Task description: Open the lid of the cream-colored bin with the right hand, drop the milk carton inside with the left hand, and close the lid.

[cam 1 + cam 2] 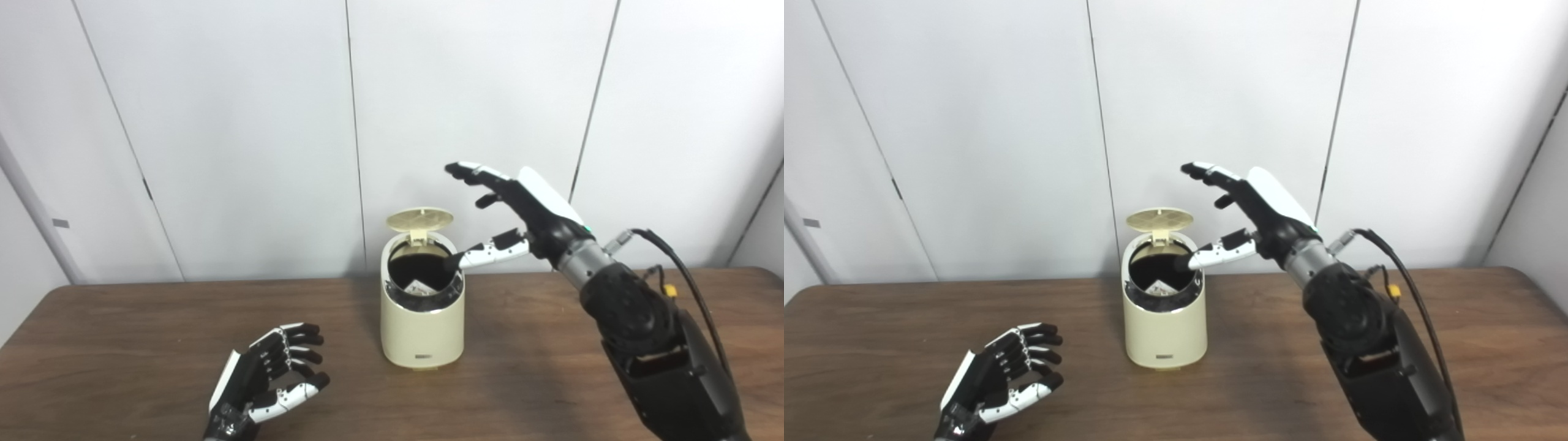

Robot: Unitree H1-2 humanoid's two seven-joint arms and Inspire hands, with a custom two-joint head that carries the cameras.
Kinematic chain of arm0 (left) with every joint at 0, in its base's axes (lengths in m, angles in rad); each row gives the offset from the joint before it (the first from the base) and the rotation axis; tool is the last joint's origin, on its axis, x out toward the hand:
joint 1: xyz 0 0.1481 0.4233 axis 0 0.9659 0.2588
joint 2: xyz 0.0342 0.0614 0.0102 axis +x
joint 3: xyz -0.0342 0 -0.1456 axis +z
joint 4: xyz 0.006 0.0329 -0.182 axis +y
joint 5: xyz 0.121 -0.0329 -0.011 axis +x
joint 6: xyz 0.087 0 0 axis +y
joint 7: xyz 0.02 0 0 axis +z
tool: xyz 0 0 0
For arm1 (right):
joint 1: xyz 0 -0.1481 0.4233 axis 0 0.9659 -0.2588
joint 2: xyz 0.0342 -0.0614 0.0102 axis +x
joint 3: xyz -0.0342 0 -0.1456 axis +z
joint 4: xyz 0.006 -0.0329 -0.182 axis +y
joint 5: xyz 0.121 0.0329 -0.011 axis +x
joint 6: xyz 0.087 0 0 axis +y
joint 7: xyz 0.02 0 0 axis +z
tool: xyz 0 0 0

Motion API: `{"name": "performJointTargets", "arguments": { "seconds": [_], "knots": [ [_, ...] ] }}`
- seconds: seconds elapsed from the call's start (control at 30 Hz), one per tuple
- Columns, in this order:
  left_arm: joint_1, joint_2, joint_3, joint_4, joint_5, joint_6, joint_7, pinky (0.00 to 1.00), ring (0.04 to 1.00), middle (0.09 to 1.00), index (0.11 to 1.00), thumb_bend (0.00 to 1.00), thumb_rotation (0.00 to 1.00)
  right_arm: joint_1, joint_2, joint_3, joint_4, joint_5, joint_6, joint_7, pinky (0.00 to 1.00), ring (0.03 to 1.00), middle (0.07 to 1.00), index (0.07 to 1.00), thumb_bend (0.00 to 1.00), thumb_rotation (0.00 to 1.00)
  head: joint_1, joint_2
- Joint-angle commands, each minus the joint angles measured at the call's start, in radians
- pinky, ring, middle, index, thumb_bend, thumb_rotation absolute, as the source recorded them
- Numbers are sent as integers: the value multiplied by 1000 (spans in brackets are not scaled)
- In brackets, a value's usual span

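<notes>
We see a dark brown wood-grain table (551, 380) against a wall of pale grey panels (245, 122) with thin vertical seams. The cream-colored bin (421, 327) stands upright mid-table, a small label low on its front. Its round lid (420, 219) is hinged up at the back, tilted open. Inside the dark interior we make out a white corner of the milk carton (420, 286). Our right hand (508, 211) hangs above and just right of the opening, fingers spread, holding nothing, thumb tip over the rim. Our left hand (269, 380) sits low at front left, well apart from the bin, fingers loosely curled, empty.
</notes>
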Motion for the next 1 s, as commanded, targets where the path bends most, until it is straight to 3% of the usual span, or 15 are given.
{"name": "performJointTargets", "arguments": {
  "seconds": [0.0,0.17,0.33,0.5,0.8,0.97],
  "knots": [
    [-14,2,0,-11,1,-28,1,495,602,685,716,689,118,-68,-14,4,-1,-21,-5,4,739,900,897,866,744,320,0,0],
    [-15,3,-2,-11,7,-28,2,490,599,685,718,698,143,-100,-25,57,17,-63,-14,62,792,919,902,874,712,412,5,0],
    [-16,-2,1,-16,9,-22,9,480,598,683,720,699,147,-105,-21,76,46,-57,-62,69,849,956,906,872,675,477,7,3],
    [-14,-5,3,-20,12,-18,19,474,598,680,713,717,181,-98,-24,87,12,-71,-44,93,913,1000,909,863,665,519,9,8],
    [-14,-12,10,-23,5,-5,30,477,603,680,707,721,179,-68,-49,79,-62,-60,-51,144,882,999,890,854,682,522,11,15],
    [-14,-16,14,-25,11,-6,38,471,597,679,703,717,177,-51,-77,83,-112,-70,-21,191,889,1000,894,863,696,530,11,21]
  ]
}}
